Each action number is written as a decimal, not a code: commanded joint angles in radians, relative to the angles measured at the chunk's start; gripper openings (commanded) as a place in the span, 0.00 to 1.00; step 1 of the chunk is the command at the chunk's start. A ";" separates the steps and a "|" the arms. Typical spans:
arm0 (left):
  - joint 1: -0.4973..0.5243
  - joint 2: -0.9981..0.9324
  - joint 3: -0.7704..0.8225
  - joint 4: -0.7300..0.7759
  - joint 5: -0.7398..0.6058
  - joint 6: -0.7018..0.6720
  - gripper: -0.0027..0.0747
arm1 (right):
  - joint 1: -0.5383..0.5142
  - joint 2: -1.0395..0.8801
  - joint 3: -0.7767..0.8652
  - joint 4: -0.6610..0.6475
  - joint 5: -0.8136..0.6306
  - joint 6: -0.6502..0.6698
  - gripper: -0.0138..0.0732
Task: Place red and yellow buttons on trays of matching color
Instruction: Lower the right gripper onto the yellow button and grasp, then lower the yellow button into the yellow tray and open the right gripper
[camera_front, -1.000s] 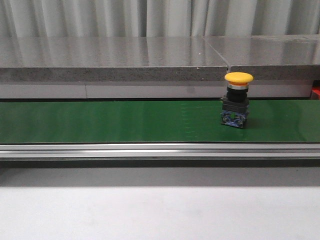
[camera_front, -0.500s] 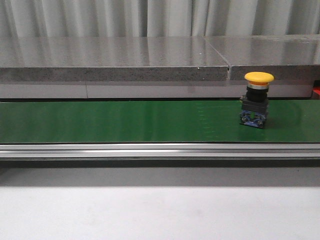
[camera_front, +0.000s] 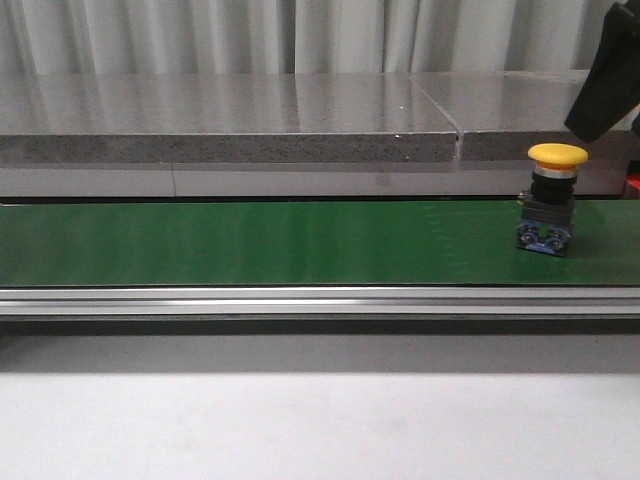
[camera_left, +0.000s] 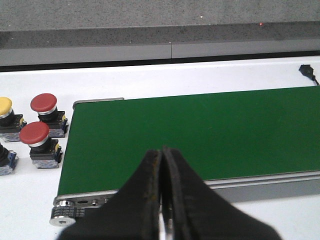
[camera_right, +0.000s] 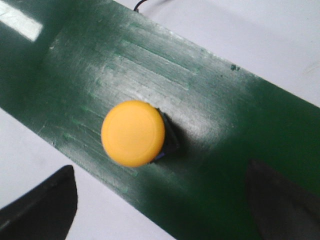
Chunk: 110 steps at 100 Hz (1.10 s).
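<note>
- White counter (camera_left: 200, 75) is carrying the green conveyor belt (camera_front: 250, 243).
- Right claw (camera_right: 160, 210) is hanging released over the belt, fingers (camera_right: 45, 205) spread wide, nothing touching them.
- Left claw (camera_left: 161, 200) is sitting clenched and empty above the belt's near rail.
- Yellow button (camera_front: 551, 198) is standing upright on the belt near its right end, below the right claw.
- Two red buttons (camera_left: 44, 104) and another yellow-capped one (camera_left: 5, 107) are resting on the counter beside the belt's end.
</note>
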 joint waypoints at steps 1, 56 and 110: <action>-0.010 0.002 -0.030 -0.008 -0.078 -0.007 0.01 | 0.004 0.000 -0.023 0.027 -0.057 -0.012 0.93; -0.010 0.002 -0.030 -0.008 -0.078 -0.007 0.01 | 0.005 0.086 -0.023 0.072 -0.078 0.015 0.42; -0.010 0.002 -0.030 -0.008 -0.078 -0.007 0.01 | -0.119 -0.019 -0.024 0.007 -0.106 0.197 0.26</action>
